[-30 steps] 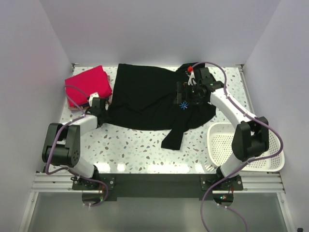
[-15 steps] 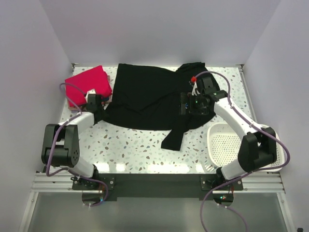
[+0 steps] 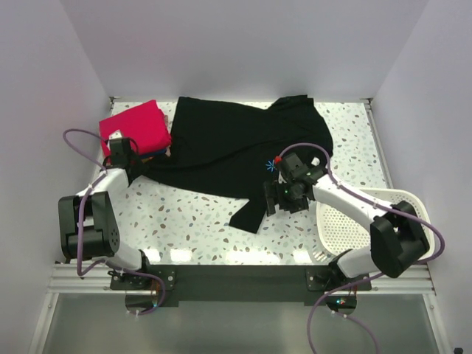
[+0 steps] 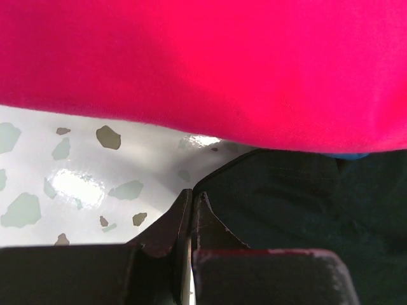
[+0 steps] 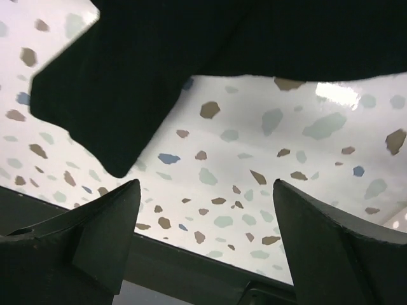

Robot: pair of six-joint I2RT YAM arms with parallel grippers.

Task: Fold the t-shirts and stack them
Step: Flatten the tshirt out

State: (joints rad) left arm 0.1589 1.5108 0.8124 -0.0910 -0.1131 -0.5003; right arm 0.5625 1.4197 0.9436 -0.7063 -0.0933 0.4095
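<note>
A black t-shirt [image 3: 221, 147] with a light-blue star mark [image 3: 270, 166] lies spread over the back and middle of the table. My left gripper [image 3: 122, 153] is shut on the shirt's left corner, beside the folded pinkish-red t-shirt [image 3: 136, 124]. In the left wrist view the closed tips [image 4: 191, 197] meet the black cloth's edge [image 4: 305, 203], under the red shirt [image 4: 203, 63]. My right gripper [image 3: 274, 200] hovers open by the black shirt's front flap. In its wrist view the black cloth [image 5: 127, 82] hangs above the wide-apart fingers [image 5: 105, 235], with bare table between them.
A white mesh basket [image 3: 324, 236] sits at the front right, under the right arm. A strip of blue cloth [image 4: 346, 154] shows beneath the red shirt. The table's dark front rail [image 5: 191, 267] runs just past the right gripper.
The left gripper closed on the black shirt's corner and moved left, dragging the shirt that way. The right gripper came from the star mark toward the front, staying open.
</note>
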